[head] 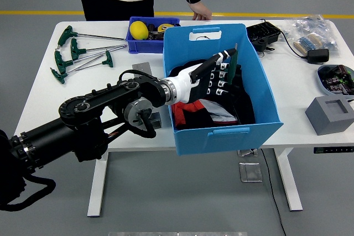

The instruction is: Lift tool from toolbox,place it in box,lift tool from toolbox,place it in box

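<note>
Placing: second step, left hand [217,73] inside the blue box [265,95], fingers wrapped on a green-handled tool [233,58]
Tool: sticks out past the fingertips, handle end up, long axis near upright; shaft hidden
Below hand: black and red cloth [202,106]
Next: lower, uncurl fingers, likely
Well left of hand: more tools [77,53] on table [110,109]
Right hand: unseen

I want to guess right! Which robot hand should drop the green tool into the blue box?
The left hand. It already holds the green tool and reaches inside the blue box, above the dark cloth. No right hand is in view.
</note>
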Motion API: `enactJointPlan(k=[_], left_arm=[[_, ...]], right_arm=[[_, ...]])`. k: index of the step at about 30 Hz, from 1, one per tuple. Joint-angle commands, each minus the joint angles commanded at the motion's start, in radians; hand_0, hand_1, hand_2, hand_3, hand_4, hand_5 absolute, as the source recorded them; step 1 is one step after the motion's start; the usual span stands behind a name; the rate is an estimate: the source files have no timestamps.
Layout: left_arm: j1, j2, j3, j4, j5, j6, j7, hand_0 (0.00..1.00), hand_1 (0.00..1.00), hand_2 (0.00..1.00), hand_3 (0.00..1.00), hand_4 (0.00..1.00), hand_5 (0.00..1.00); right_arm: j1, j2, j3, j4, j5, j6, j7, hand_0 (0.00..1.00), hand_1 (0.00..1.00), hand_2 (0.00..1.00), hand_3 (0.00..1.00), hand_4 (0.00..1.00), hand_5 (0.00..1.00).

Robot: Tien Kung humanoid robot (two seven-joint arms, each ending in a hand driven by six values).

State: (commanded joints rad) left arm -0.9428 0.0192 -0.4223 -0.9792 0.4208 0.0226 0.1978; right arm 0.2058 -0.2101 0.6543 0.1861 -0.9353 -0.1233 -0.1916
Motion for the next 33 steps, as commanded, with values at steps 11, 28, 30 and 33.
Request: enactJointPlan(k=[11, 28, 30, 33], left_arm=[[-0.025, -0.019, 0.034, 0.145, 0.468, 0.002, -0.043, 0.712, 0.778, 0.934, 0.892, 0.82, 0.998], [-0.034, -0.019, 0.011, 0.079, 1.179, -0.088, 0.012, 0.753, 0.778, 0.916, 0.801, 0.817, 0.998], [-0.037, -0.019, 0.018, 0.075, 1.263, -0.098, 0.012, 0.891, 0.933, 0.998, 0.791, 0.827, 0.998], [-0.036, -0.019, 0.021, 0.074, 1.387, -0.112, 0.018, 0.891, 0.933, 0.998, 0.791, 0.827, 0.998]], right_arm=[[0.006, -0.002, -0.003, 0.001, 0.0, -0.001, 0.001, 0.63, 0.629, 0.683, 0.55, 0.804, 0.636], [-0.002, -0.003, -0.001, 0.001, -0.002, 0.001, 0.0, 0.629, 0.628, 0.683, 0.55, 0.805, 0.637], [-0.003, -0.003, -0.001, 0.001, -0.002, 0.001, 0.0, 0.628, 0.627, 0.683, 0.55, 0.805, 0.638], [-0.004, -0.003, -0.001, 0.002, -0.001, 0.0, 0.0, 0.628, 0.627, 0.683, 0.55, 0.805, 0.638]])
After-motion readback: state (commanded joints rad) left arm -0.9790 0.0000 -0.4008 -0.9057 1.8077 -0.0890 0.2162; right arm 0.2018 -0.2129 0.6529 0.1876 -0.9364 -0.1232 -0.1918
